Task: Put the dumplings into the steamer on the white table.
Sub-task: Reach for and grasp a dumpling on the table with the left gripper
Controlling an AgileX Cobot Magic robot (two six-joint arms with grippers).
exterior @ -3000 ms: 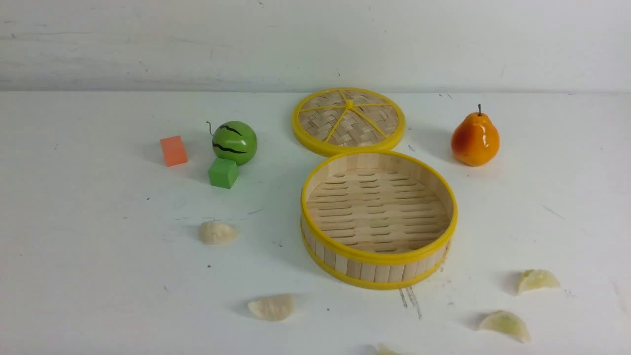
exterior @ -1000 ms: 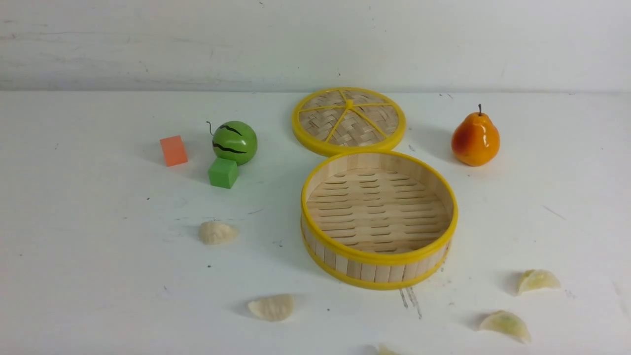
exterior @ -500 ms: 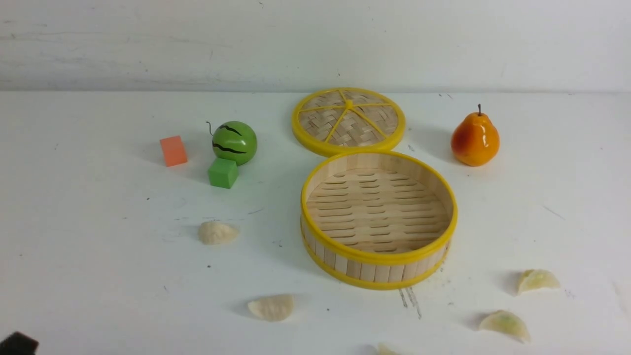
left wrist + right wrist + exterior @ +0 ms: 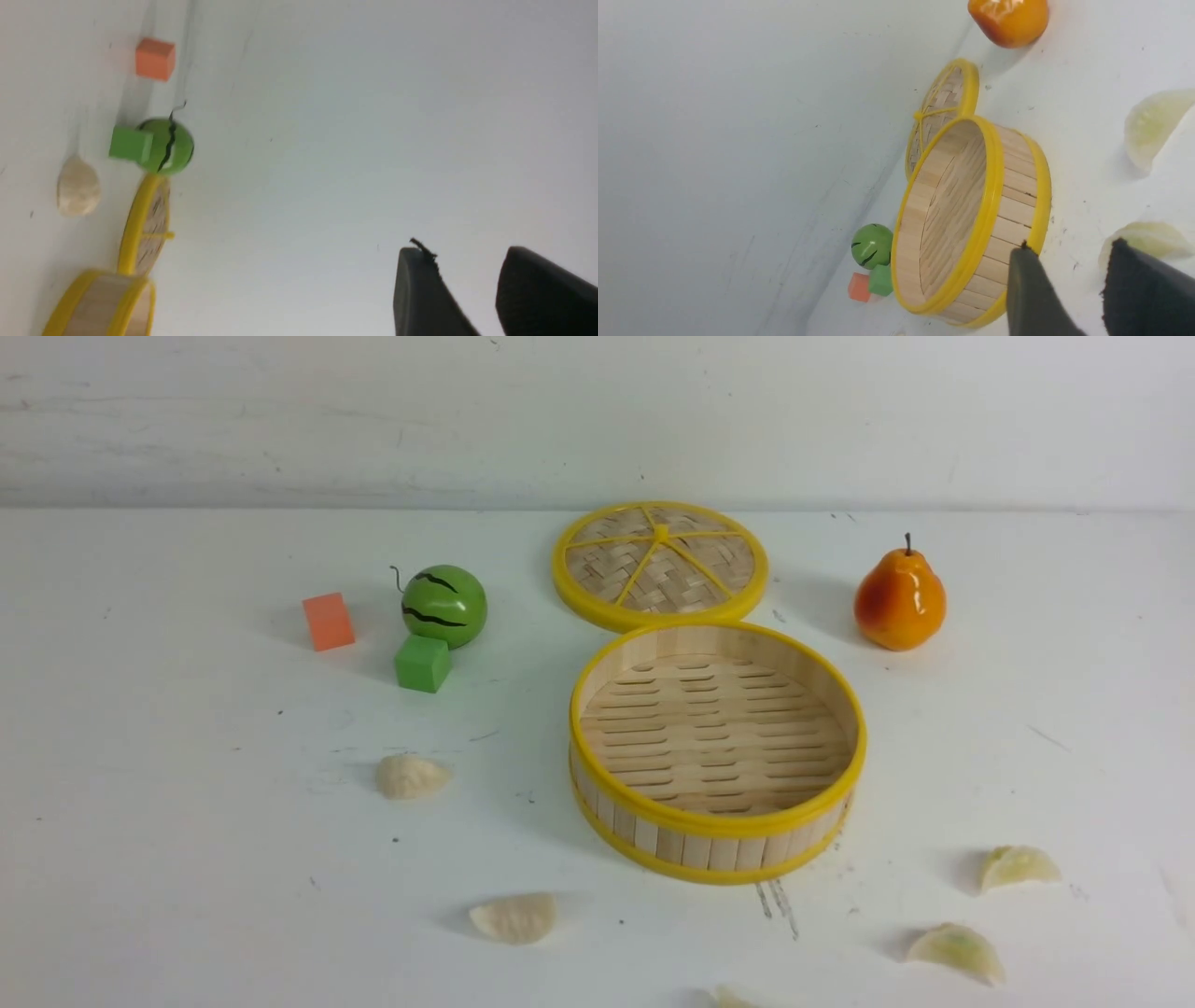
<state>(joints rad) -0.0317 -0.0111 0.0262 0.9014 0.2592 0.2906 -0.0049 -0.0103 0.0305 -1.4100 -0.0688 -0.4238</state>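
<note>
Now, your left gripper (image 4: pixel 462 252) stands partly open. Its two dark fingers (image 4: pixel 420 298) are apart, only blank white shows between them, and it holds nothing. Your right gripper (image 4: pixel 1070 245) is the same, with its fingers (image 4: pixel 1036 298) parted and nothing gripped.

All five dumplings lie on the white table (image 4: pixel 187 859), outside the steamer (image 4: pixel 714 823).
- One dumpling (image 4: pixel 411 777) lies to the steamer's left, apart from its wall.
- A second dumpling (image 4: pixel 515 917) lies left of the steamer and on the robot's side of it.
- A third dumpling (image 4: pixel 733 999), cut by the picture's edge, lies on the robot's side of the steamer.
- A fourth dumpling (image 4: pixel 1018 866) and a fifth dumpling (image 4: pixel 957 952) lie near each other, right of the steamer and on the robot's side.

In the right wrist view, one of that pair shows just past a fingertip, partly hidden by it and not between the fingers. The steamer's wall shows beside the other fingertip. In the left wrist view, the dumpling left of the steamer sits well apart from the fingers.

The lid (image 4: pixel 660 565) lies close against the steamer's far rim, and you cannot tell whether they touch. The pear (image 4: pixel 899 597) stands behind the steamer and to its right.
</note>
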